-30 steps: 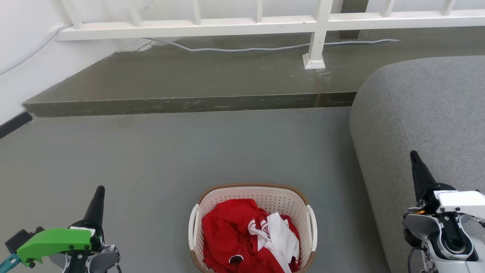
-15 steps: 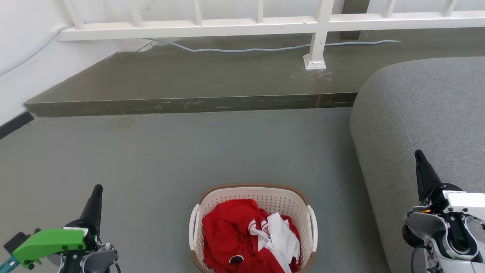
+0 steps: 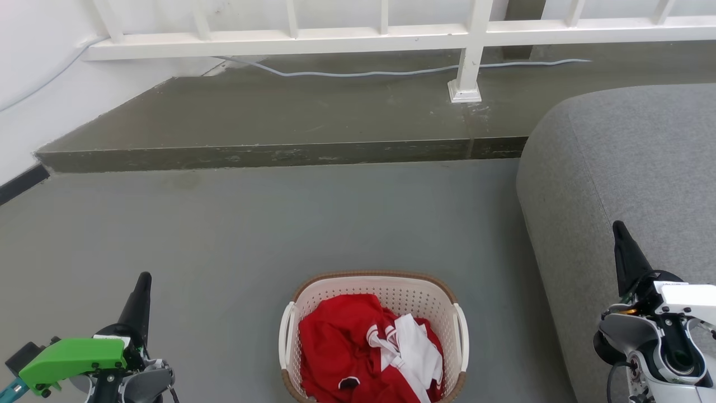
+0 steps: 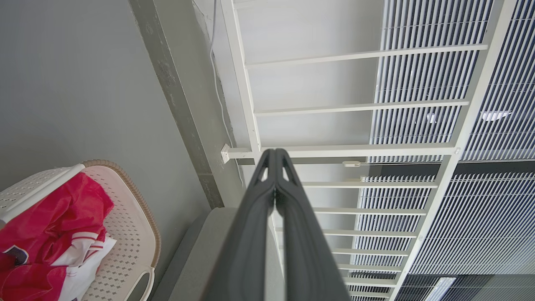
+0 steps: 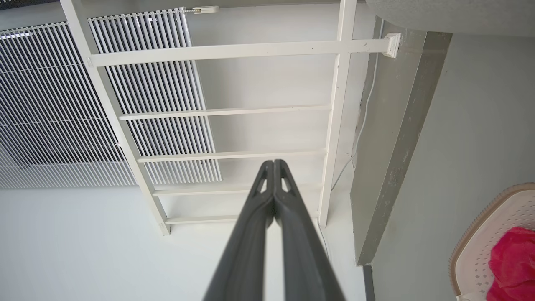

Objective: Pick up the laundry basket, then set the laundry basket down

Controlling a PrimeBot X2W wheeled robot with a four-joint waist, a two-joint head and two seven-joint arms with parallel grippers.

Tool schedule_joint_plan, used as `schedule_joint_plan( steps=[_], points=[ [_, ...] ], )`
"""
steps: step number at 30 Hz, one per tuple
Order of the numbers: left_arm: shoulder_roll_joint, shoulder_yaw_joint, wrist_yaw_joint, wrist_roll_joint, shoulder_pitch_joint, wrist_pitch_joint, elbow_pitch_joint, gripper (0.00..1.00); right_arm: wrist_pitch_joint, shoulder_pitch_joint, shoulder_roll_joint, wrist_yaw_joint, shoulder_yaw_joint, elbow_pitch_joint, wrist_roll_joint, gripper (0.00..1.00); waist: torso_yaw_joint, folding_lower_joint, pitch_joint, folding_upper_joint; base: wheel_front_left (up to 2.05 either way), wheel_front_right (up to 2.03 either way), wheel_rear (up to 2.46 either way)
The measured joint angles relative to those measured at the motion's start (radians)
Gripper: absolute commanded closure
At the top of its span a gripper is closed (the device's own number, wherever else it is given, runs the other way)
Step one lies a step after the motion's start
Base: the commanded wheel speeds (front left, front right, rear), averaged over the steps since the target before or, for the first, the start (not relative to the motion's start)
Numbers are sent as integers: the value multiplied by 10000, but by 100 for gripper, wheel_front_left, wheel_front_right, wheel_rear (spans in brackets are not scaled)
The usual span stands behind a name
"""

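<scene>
The left gripper (image 3: pixel 144 281) hangs at lower left, fingers pressed together on nothing, well apart from the basket (image 3: pixel 403 290). The basket sits on the floor (image 3: pixel 224 235), low in the middle, with red and white clothes (image 3: pixel 341 341) heaped inside. The right gripper (image 3: pixel 618 228), likewise closed and empty, hovers over the sofa (image 3: pixel 626 157).

Likely risks: the shut fingers must open before reaching the handles (image 3: pixel 286 330), or they will shove the basket, and an uneven lift could tip it and spill the clothes. The sofa crowds the right arm's path. Beyond lie a step (image 3: pixel 279 152), a cable (image 3: pixel 363 73) and a railing (image 3: pixel 279 40).
</scene>
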Motion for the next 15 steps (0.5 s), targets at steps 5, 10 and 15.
schedule_joint_plan(
  steps=[5,10,15],
  points=[
    [0,0,0,0,0,0,-6,100,0,0,0,0,0,-8,0,100,0,0,0,0,0,0,0],
    [0,0,0,0,0,0,-10,100,0,-1,0,0,-2,-12,0,100,0,0,0,0,0,0,0],
    [-2,0,0,0,0,0,-15,100,0,-1,0,0,-2,-15,0,100,0,0,0,0,0,0,0]
  ],
)
